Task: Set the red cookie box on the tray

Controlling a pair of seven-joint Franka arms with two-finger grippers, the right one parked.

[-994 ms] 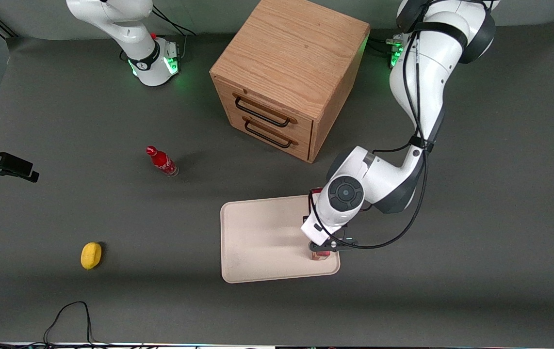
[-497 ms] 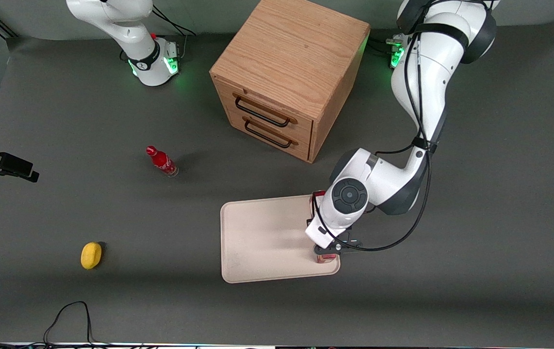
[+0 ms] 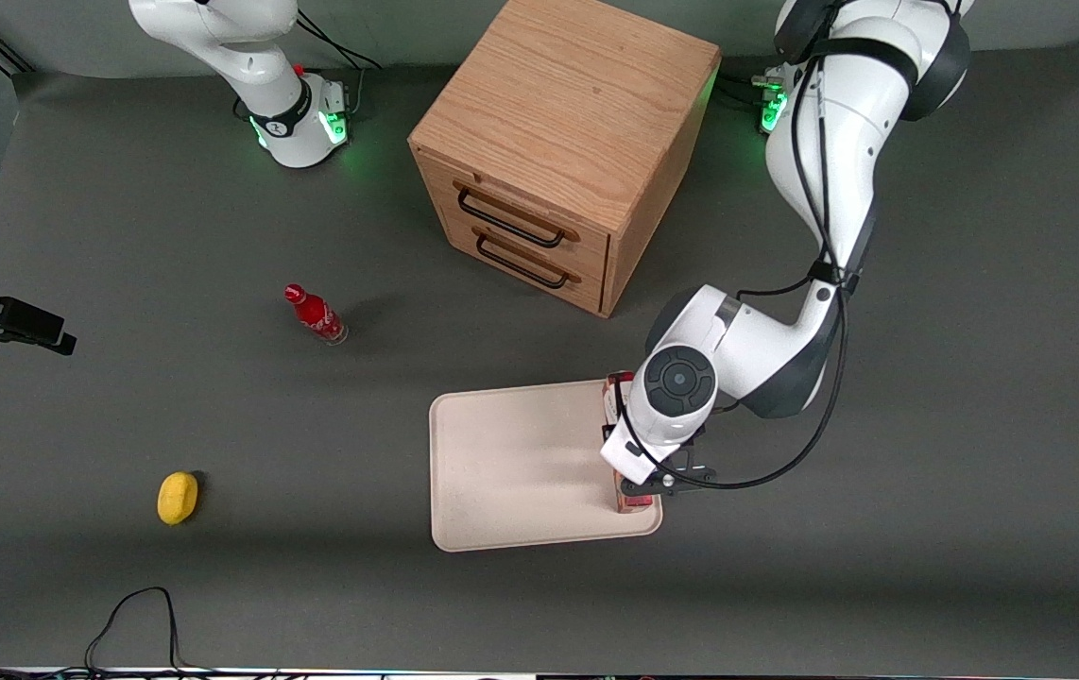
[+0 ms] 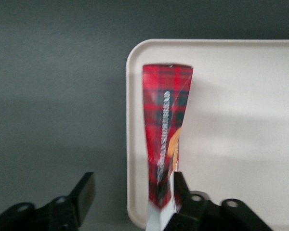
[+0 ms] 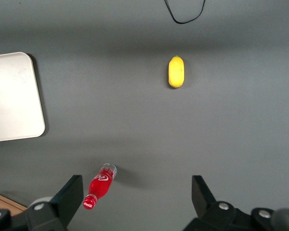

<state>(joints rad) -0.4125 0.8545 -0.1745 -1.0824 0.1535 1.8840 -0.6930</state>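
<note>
Tartan-red cardboard of the red cookie box (image 4: 164, 144) is seen standing on its thin edge on the tray (image 3: 511, 463), along the rim toward the working arm's end of the table. The gripper (image 4: 132, 192) is positioned directly over the box, jaws spread wide; one finger (image 4: 180, 185) lies against the box side, the other stands clear, so nothing is clamped. A red bottle (image 3: 316, 315) and a yellow object (image 3: 177, 497) are noted toward the parked arm's end.
</note>
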